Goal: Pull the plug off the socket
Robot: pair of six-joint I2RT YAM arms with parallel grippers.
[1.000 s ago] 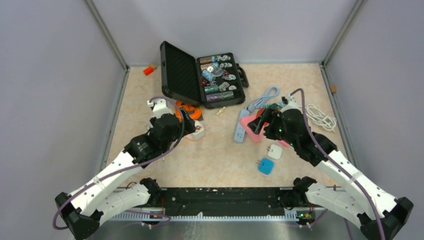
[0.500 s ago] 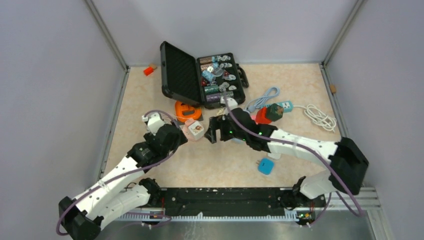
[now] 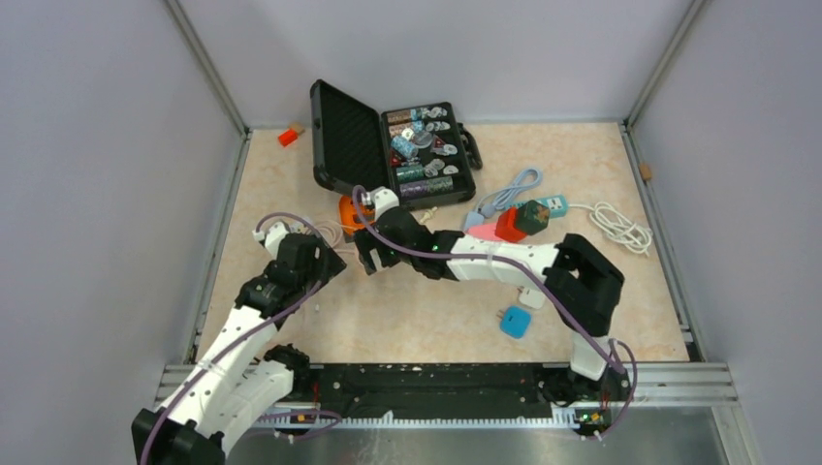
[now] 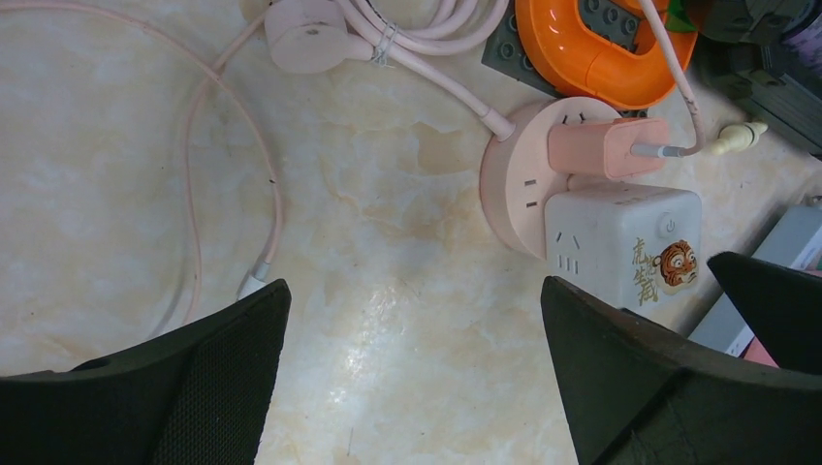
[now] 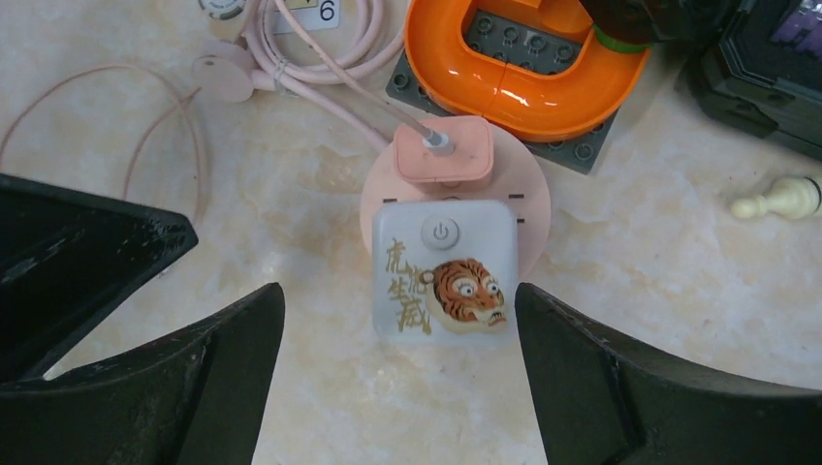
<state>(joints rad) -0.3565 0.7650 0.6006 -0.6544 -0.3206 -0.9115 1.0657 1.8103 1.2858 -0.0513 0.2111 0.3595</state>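
A round pink socket (image 5: 528, 208) lies flat on the table. Plugged into it are a small pink plug (image 5: 443, 150) with a thin cable and a white cube adapter (image 5: 443, 266) with a tiger picture. My right gripper (image 5: 399, 295) is open above them, and the cube's near end sits between its fingertips without touching them. My left gripper (image 4: 415, 286) is open over bare table, left of the socket (image 4: 509, 179), the pink plug (image 4: 606, 147) and the cube (image 4: 620, 237). From above, the right gripper (image 3: 368, 256) hides the socket; the left gripper (image 3: 328, 262) is beside it.
An orange curved track (image 5: 528, 73) on a grey brick plate sits just beyond the socket. The socket's coiled pink cable (image 5: 320, 48) lies to the left, a white chess pawn (image 5: 780, 199) to the right. An open black case (image 3: 388, 145) stands behind. Power strips (image 3: 490, 232) and a blue adapter (image 3: 515, 322) lie right.
My right arm has swung left across the table, from the power strips to above the socket, and its jaws stand slightly wider. The left arm has drawn back to the left.
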